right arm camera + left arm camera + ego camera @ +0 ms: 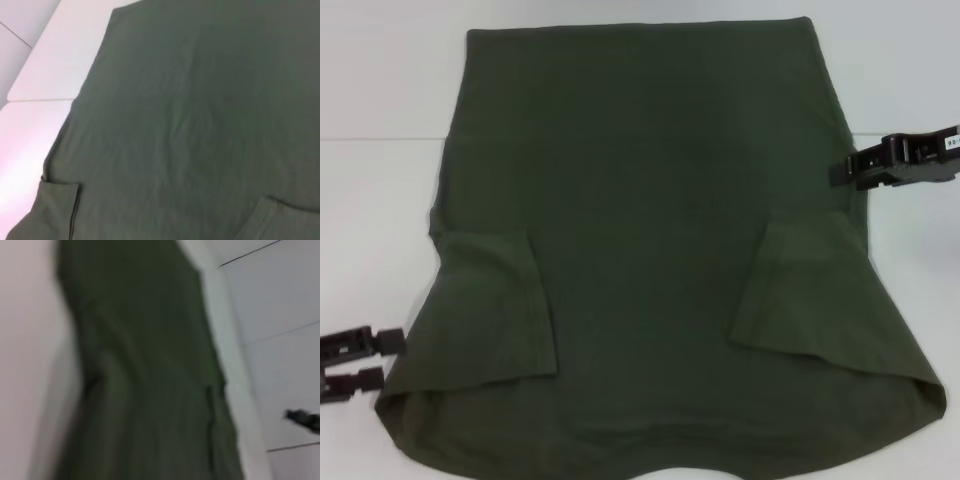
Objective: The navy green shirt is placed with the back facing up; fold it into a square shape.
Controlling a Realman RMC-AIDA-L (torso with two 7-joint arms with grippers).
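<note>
A: Where do we see the shirt?
B: Flat across the middle of the table, plain side up, both sleeves folded inward.
A: And our grippers?
B: Left gripper sits lower left, fingers spread, empty. Right gripper touches the shirt's right edge; its fingers we cannot tell.

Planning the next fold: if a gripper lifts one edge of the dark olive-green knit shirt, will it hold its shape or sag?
The dark olive-green knit shirt will probably sag and drape: it lies limp with both sleeves folded flat. Soft wrinkles suggest thin, light cloth. It would likely bunch rather than slide if pushed across the white table.
</note>
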